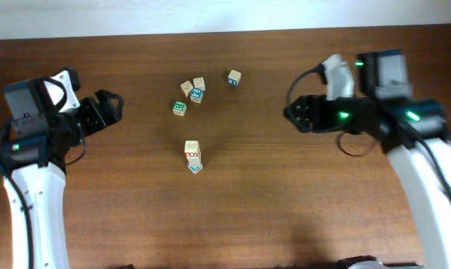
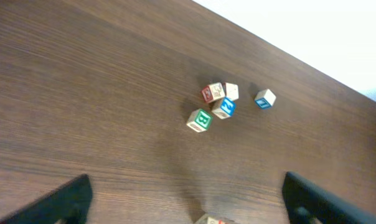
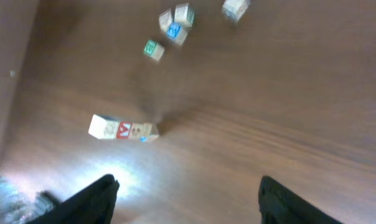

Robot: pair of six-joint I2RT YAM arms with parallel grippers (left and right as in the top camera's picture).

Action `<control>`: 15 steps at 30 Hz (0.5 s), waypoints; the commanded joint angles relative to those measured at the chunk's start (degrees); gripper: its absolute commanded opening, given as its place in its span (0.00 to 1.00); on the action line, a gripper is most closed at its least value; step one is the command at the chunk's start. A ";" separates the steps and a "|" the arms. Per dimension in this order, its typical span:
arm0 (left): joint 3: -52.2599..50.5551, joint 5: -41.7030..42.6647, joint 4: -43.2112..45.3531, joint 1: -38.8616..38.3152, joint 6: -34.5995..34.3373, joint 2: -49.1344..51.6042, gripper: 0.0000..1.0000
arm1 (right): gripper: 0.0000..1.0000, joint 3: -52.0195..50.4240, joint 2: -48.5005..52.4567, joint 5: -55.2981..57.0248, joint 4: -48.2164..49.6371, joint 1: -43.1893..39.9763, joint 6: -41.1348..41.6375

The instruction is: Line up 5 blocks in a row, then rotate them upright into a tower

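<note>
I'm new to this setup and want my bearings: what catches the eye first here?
A stack of three blocks stands in the middle of the table. Beyond it are a loose cluster of four and a lone block toward the right arm's side. The left pincer and right pincer hang open and empty on either side of the blocks.

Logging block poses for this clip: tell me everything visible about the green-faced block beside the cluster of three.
The green-faced block is a small cube of pale wood. Its upward face is green with a white letter too small to read. It sits flat on the dark wooden table, turned askew to the table's edge and a little apart from the cluster of three blocks. Nothing touches it but the table.
</note>
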 commanded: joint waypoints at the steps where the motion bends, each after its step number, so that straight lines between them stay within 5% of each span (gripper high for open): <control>1: 0.15 -4.07 -0.48 0.00 1.33 -0.35 0.99 | 0.88 8.90 -7.63 12.11 -6.32 -0.17 -1.22; 2: 0.15 -4.07 -0.61 0.00 1.33 -0.28 0.99 | 0.98 11.34 -10.49 12.26 -8.26 -0.17 -1.22; 11: 0.15 -4.07 -0.59 0.00 1.33 -0.31 0.99 | 0.98 12.96 -30.40 11.91 -19.17 -0.07 0.15; 15: 0.15 -4.07 -0.59 0.00 1.33 -0.31 0.99 | 0.98 10.43 -33.18 25.27 -21.66 -0.07 -1.01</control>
